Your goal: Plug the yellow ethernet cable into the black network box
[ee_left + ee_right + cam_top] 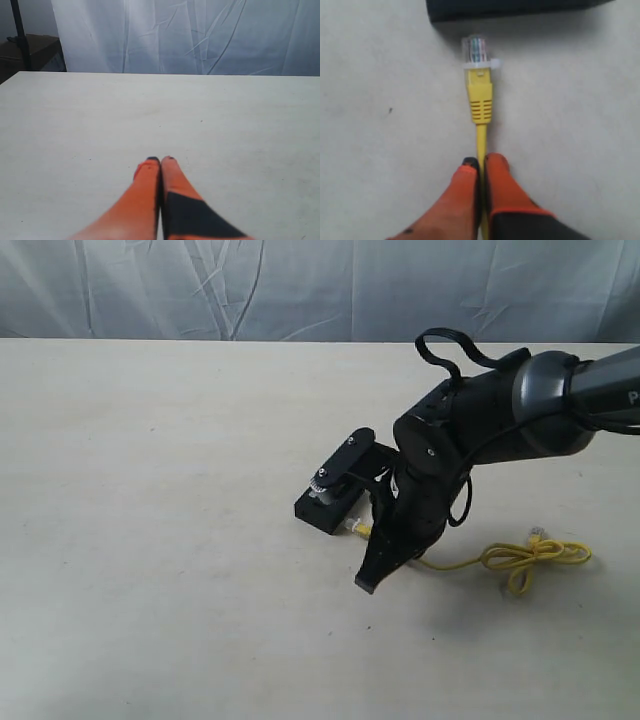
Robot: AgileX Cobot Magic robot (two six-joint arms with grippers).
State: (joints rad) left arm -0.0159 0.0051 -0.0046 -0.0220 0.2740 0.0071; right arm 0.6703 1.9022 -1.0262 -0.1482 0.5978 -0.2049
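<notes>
The black network box [322, 508] lies mid-table, and its near edge [510, 7] also shows in the right wrist view. The yellow ethernet cable [480, 102] points at the box. Its clear plug [476, 50] lies on the table just short of the box's side, not inserted. My right gripper [481, 161] is shut on the cord a little behind the yellow boot. From the outside, the right gripper [375, 532] reaches across beside the box, and the cable's bundled loop [530, 555] trails to the right. My left gripper [161, 160] is shut on nothing, over bare table.
The pale table [150, 540] runs wide to the left of the box. A wrinkled grey-white curtain [300, 285] hangs behind its far edge. A second clear plug [537, 533] rests by the loop. A dark stand [20, 35] shows beyond the table corner.
</notes>
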